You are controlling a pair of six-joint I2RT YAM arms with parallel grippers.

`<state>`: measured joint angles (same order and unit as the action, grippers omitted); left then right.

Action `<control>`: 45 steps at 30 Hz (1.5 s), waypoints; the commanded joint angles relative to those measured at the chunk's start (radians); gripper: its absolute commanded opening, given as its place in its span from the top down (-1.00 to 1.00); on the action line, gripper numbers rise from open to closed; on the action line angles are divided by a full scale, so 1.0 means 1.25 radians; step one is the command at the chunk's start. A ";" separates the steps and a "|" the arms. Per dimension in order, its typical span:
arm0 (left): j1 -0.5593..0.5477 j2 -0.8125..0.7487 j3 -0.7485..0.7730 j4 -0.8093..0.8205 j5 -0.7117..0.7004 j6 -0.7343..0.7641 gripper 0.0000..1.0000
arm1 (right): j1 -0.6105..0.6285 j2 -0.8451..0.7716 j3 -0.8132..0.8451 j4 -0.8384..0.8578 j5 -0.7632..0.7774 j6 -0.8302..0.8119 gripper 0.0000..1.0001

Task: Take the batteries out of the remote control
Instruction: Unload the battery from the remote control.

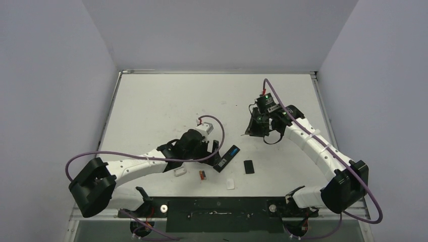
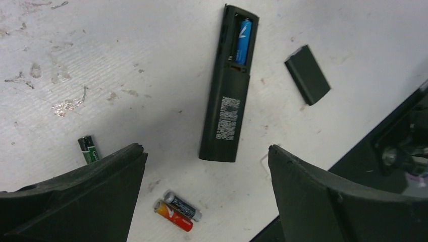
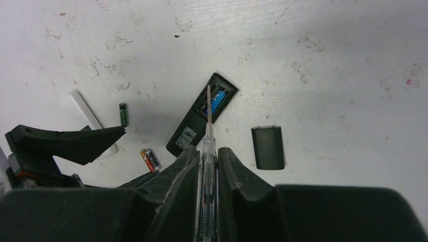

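Right up close, the right gripper (image 3: 207, 154) is clamped on a clear screwdriver (image 3: 208, 126) aimed toward the black remote (image 3: 188, 133), whose open bay holds a blue battery (image 3: 218, 101). Left gripper (image 2: 204, 148) hangs spread wide over the remote, with a red battery (image 2: 173, 216) and dark battery (image 2: 182, 205) touching on the table (image 2: 151, 50), a green-marked battery (image 2: 88, 149) lying a little apart.

We mark the black remote (image 2: 233, 84) with white speckled code patch (image 2: 228, 118), blue cell (image 2: 245, 41), red-orange cell (image 2: 173, 216), dark grey cell (image 2: 182, 205), green-and-black cell (image 2: 88, 149), black plate (image 2: 307, 74), clear screwdriver (image 3: 207, 151) and scuffed white table (image 2: 151, 60).
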<state>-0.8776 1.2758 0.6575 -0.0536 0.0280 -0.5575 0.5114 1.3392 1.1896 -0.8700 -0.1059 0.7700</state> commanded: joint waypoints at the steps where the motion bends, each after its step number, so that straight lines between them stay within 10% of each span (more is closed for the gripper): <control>1: -0.049 0.046 0.037 0.013 -0.070 0.079 -0.78 | 0.000 0.039 0.075 -0.090 0.024 0.014 0.89; 18: -0.158 0.222 0.108 0.061 -0.171 0.122 -0.74 | 0.023 0.104 0.020 -0.040 -0.030 0.090 0.89; 34: -0.205 0.284 0.093 0.070 -0.254 0.107 0.02 | 0.054 0.147 0.018 -0.038 -0.062 0.103 0.89; 45: -0.226 0.284 0.101 0.055 -0.282 0.113 0.19 | 0.095 0.183 0.033 -0.075 -0.009 0.118 0.89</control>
<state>-1.1507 1.6257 0.7700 0.0059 -0.3023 -0.4274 0.6178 1.5574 1.2102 -0.9577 -0.1429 0.8982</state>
